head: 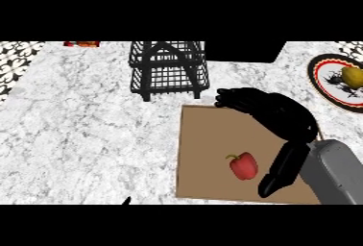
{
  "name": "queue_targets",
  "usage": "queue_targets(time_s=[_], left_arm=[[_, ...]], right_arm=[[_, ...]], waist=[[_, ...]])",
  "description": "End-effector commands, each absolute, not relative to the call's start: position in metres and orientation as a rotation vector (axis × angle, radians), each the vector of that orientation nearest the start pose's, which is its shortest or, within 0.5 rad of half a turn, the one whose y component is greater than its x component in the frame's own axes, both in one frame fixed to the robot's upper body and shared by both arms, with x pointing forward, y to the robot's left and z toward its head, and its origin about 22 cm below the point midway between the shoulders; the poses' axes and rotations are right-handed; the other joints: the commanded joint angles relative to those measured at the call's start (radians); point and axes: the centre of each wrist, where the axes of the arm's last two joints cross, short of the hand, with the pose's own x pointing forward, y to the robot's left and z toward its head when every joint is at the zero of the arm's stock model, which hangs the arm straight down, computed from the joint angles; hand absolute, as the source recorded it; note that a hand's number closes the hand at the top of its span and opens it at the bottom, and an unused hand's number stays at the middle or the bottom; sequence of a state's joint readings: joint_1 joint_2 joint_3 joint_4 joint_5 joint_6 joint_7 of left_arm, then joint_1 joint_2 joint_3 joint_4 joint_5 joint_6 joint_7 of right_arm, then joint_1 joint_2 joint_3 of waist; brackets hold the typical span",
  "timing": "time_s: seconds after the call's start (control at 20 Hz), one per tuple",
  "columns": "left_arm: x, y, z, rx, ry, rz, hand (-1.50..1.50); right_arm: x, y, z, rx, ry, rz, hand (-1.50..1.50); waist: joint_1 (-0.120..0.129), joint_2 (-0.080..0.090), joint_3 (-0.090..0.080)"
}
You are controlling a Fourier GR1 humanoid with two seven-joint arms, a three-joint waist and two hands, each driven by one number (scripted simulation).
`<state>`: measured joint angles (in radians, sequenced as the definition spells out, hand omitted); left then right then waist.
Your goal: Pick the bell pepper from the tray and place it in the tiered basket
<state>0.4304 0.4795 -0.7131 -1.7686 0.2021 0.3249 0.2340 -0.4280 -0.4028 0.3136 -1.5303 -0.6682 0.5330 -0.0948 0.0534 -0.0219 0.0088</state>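
The right hand (280, 113), black on a grey forearm, hangs over the brown tray (202, 144), spread wide and holding nothing. Its fingers (230, 98) reach the tray's far edge, and its thumb (280, 168) points back toward the robot. The red bell pepper (243, 166) lies on the tray just left of the thumb, not touching it, and nearer the robot than the fingers. Its long axis runs roughly away from the robot, green stem at the far-left end. The black wire tiered basket (169, 67) stands just beyond the tray's far-left corner. Only 1 sliver of the left hand (127, 201) shows at the lower edge, its state unreadable; the right hand is clearly nearer the pepper.
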Motion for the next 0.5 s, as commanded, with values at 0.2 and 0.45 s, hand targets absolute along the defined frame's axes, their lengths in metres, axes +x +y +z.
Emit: queue_targets(time_s=[0.2, 0.45], left_arm=[[0.149, 0.202, 0.014, 0.082, -1.407, -0.167, 0.0], [0.15, 0.204, 0.017, 0.126, -1.429, -0.148, 0.0]], right_arm=[[0.319, -0.244, 0.214, 0.667, -1.799, 1.33, -1.5], [0.299, -0.235, 0.266, 0.438, -1.816, 1.678, -1.5]], waist=[[-0.057, -0.036, -0.01], [-0.072, -0.034, -0.01]])
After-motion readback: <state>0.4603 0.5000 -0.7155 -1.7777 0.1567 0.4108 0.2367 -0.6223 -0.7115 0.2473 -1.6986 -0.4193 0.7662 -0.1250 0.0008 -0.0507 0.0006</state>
